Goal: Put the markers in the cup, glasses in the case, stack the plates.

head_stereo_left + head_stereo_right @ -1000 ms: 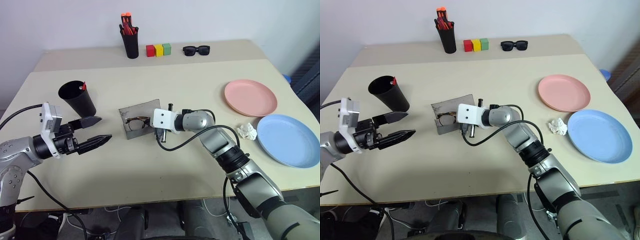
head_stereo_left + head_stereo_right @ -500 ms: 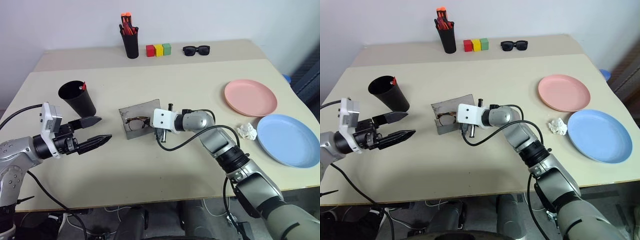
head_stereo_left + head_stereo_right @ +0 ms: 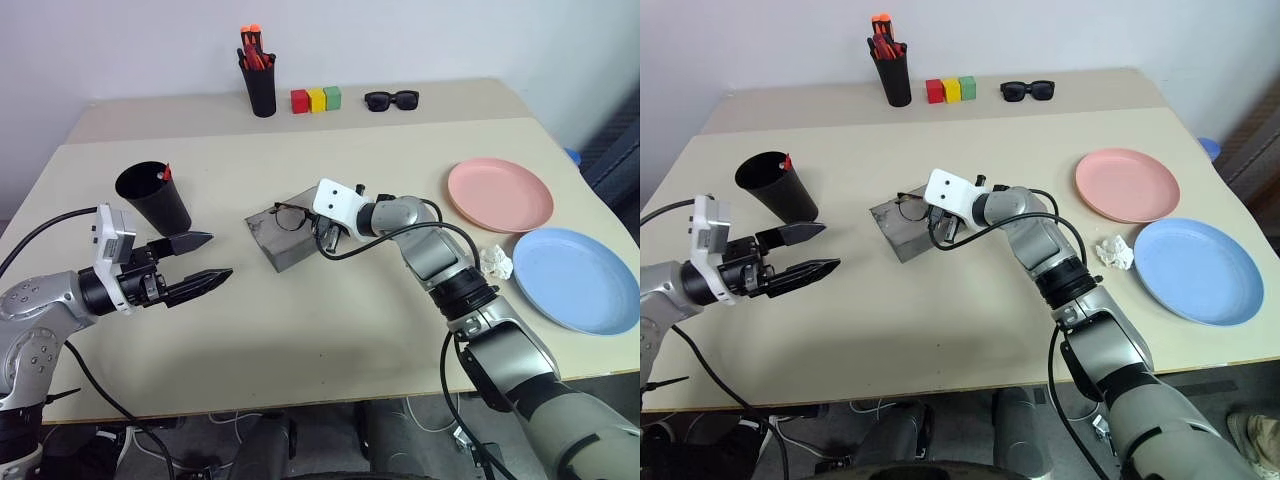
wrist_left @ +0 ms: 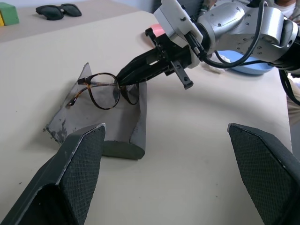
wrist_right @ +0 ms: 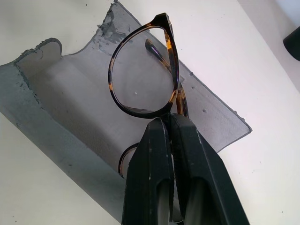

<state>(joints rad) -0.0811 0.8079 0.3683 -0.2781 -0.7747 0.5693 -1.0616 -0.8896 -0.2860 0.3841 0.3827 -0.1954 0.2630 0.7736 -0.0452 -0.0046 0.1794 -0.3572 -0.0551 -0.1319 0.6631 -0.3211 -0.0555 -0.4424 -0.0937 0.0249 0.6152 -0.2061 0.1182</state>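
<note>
The right gripper (image 4: 123,78) has its jaws clamped on the bridge of the thin tortoiseshell round-lensed glasses (image 5: 143,70), holding them just above the open grey hard-shell case (image 3: 283,238) lying mid-bench (image 3: 330,330). The left gripper (image 3: 205,260) hovers beside the tapered black plastic cup (image 3: 154,197), jaws wide apart and empty. Salmon pink plate (image 3: 500,194) and light blue plate (image 3: 575,279) lie side by side, unstacked
</note>
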